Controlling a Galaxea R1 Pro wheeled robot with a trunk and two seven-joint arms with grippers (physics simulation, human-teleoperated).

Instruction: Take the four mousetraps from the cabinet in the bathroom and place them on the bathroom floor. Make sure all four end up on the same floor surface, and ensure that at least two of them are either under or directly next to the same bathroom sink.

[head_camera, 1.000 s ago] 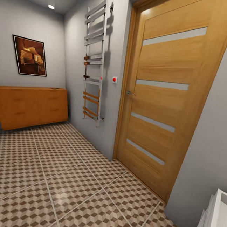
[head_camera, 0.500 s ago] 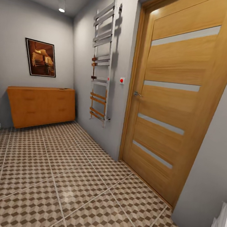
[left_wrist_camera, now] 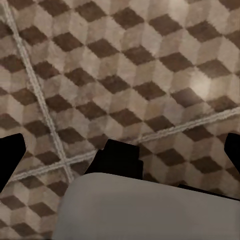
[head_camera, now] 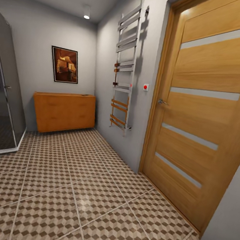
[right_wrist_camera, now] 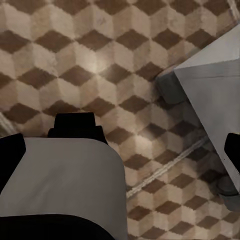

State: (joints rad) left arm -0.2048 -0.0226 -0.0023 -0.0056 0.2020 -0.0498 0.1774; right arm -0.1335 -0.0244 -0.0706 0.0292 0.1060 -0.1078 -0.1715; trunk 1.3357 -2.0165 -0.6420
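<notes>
From the head camera I look down a narrow bathroom toward the cabinet, a low orange-brown chest standing against the far grey wall, its drawers shut. A small dark shape sits on its top near the right end, too small for me to say it is a mousetrap. The floor, tiled in a brown, beige and white cube pattern with pale grout lines, runs from my base to the cabinet's foot. A dark framed picture hangs above the cabinet, and a ceiling lamp glows over it. On the right-hand wall a chrome towel rail climbs beside a small white switch with a red dot, then a wooden door with pale horizontal strips and a metal handle. A dark glass shower stall fills the left edge. The left wrist camera looks down on tiles, with the left gripper showing black fingertips at both edges, spread wide and holding nothing. The right gripper is likewise spread and unladen above tiles, near a grey part of my own base.
</notes>
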